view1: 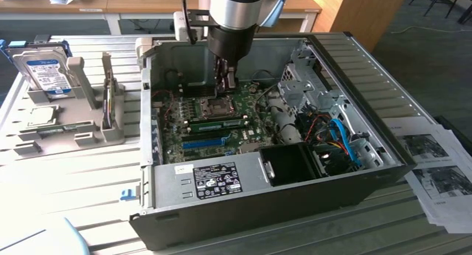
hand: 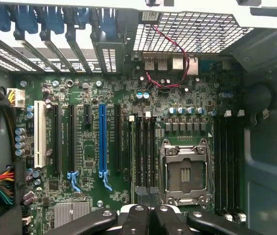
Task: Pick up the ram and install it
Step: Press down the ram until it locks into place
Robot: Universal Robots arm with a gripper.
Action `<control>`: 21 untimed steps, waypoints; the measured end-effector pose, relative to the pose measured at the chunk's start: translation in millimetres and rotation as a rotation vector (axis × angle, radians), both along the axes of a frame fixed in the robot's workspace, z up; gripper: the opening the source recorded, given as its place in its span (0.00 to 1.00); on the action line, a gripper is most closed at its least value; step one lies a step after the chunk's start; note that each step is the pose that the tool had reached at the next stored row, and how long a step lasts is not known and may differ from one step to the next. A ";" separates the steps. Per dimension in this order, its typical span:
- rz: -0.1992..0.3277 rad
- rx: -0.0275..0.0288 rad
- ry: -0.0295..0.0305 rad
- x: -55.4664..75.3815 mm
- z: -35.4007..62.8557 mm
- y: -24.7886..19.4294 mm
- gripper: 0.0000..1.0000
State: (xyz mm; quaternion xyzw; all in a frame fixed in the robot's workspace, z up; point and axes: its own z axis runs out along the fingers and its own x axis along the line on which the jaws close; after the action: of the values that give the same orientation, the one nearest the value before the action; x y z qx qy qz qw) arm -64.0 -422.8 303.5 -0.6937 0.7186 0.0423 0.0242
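The arm is reaching down into the open computer case, with the gripper hanging just above the motherboard, near the empty CPU socket. The fingers are sitting fully closed, and nothing can be seen gripped between them. One ram stick is lying seated in a slot on the board, just past the socket toward the blue expansion slot. In the wrist view, black memory slots are running beside the socket. A hard drive is standing in a grey holder on the tabletop, at the exterior view's left.
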 end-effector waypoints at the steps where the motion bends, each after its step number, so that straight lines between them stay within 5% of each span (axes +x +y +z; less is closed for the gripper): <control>1: 0.000 0.0001 0.0000 0.0 0.0 0.0 0.09; 21: 0.000 -0.0012 0.0000 0.1 22.5 0.0 0.09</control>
State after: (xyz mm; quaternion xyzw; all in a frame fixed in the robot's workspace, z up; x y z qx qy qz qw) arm -63.9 -422.8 325.9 -0.6937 0.7186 0.0419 0.0237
